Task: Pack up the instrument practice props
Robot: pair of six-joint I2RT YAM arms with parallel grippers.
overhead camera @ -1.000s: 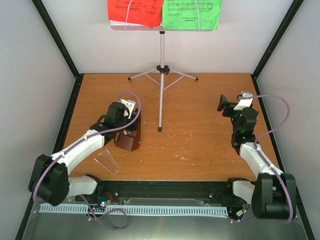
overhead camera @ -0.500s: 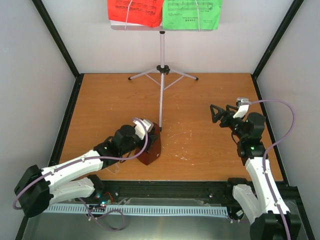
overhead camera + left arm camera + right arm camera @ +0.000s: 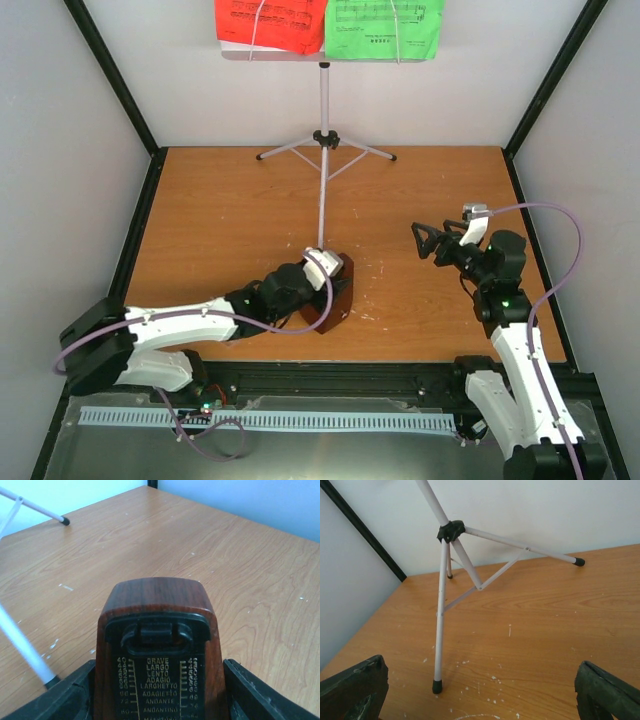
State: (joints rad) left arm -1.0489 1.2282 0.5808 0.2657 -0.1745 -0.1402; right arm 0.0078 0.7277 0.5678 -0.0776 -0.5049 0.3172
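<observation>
The dark-brown pyramid metronome [image 3: 328,305] is near the table's front centre, and my left gripper [image 3: 335,282] is shut on its sides. In the left wrist view the metronome [image 3: 157,597] fills the space between my left gripper [image 3: 160,702], tempo scale facing the camera. The silver tripod stand [image 3: 323,150] rises at the middle back, its front leg foot just beyond the metronome. Red music sheets [image 3: 270,22] and green music sheets [image 3: 388,25] rest on the stand's tray [image 3: 262,54]. My right gripper [image 3: 421,243] hangs open to the right of the stand. The right wrist view shows the right gripper [image 3: 480,700] facing the stand [image 3: 451,531].
White walls and black frame posts [image 3: 120,90] close in the wooden table [image 3: 220,200] on three sides. A black rail [image 3: 330,378] runs along the front edge between the arm bases. The stand's legs [image 3: 438,630] spread over the back middle.
My left arm has carried the metronome right and toward the front centre, to the right of where a clear cover lay. My right gripper has swung left toward the stand, still open.
</observation>
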